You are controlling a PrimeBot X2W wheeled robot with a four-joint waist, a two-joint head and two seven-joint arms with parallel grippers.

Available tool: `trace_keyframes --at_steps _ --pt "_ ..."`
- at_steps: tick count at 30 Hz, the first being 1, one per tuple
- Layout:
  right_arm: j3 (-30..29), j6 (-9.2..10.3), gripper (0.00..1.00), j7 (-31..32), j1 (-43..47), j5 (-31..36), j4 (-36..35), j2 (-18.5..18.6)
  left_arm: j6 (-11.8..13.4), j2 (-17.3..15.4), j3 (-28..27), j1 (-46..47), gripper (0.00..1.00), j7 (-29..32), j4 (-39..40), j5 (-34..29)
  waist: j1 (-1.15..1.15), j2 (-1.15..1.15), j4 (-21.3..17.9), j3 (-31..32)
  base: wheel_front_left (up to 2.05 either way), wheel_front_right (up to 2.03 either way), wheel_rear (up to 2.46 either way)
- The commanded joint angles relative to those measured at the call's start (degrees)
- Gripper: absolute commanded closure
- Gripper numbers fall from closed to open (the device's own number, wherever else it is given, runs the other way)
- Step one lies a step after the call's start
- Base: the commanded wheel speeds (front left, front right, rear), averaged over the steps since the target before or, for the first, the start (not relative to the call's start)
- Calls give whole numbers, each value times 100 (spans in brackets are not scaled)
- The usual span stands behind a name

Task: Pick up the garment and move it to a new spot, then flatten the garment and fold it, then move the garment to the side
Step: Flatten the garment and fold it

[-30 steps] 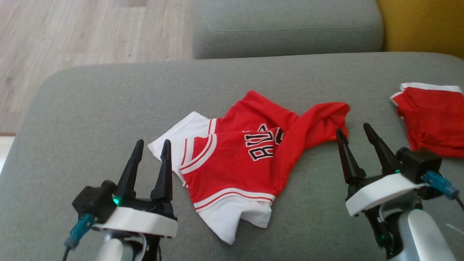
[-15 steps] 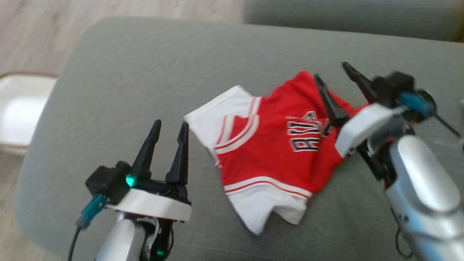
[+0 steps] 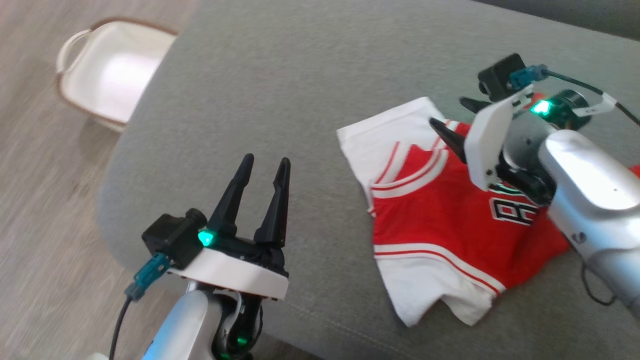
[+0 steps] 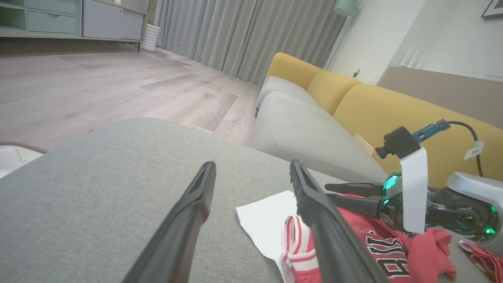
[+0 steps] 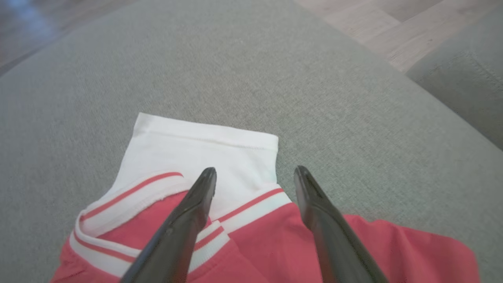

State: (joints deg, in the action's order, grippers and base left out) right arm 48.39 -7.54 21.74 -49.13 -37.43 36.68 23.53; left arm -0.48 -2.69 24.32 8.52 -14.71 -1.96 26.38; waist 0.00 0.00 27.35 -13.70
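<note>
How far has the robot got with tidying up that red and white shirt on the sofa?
Nothing looks done yet: the garment lies rumpled and unfolded on the grey cushion. In hand: the right tool is poised open over its white end, gripping nothing; the left tool is open above bare cushion. Left: picking it up, moving it, flattening, folding, setting it aside.

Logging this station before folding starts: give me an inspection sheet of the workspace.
Surface: grey fabric sofa cushion, jersey on it.
Job's things: red and white fabric jersey with black lettering, crumpled, not yet flattened.
Clutter: second red cloth piece with white trim, near the jersey.
Grippers: left gripper open over bare cushion, empty; right gripper open at jersey's white end, contact unclear.
Cables: black cables with blue plugs at both wrists.
Surroundings: wooden floor, white oval basket with brown rim, yellow sofa back.
</note>
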Motion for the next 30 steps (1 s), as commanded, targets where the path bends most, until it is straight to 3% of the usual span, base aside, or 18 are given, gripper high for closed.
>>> trace_keyframes --at_steps 1,17,18,19,25,30 --pt "227 5 0 24 -232 -152 -15 113 31 -19 -125 231 0 -29 189 41 0 0 256 -148 0 0 0" --pt "1859 5 0 203 -927 -1185 730 379 131 -19 -15 216 0 -29 252 158 0 0 496 -383 0 0 0" --pt "1943 5 18 216 -954 -1260 732 387 134 -19 -17 214 0 -29 256 161 0 0 496 -390 0 0 0" --pt "2019 5 100 202 -988 -1313 730 396 137 -19 -18 213 0 -29 260 163 0 0 496 -396 0 0 0" --pt "2245 5 100 -147 -1277 -1487 843 437 158 -19 -7 210 0 -29 282 182 0 0 498 -416 0 0 0" --pt "2152 5 100 -1013 -1743 -1362 1367 413 161 -19 -7 202 0 -29 274 192 0 0 496 -394 0 0 0"
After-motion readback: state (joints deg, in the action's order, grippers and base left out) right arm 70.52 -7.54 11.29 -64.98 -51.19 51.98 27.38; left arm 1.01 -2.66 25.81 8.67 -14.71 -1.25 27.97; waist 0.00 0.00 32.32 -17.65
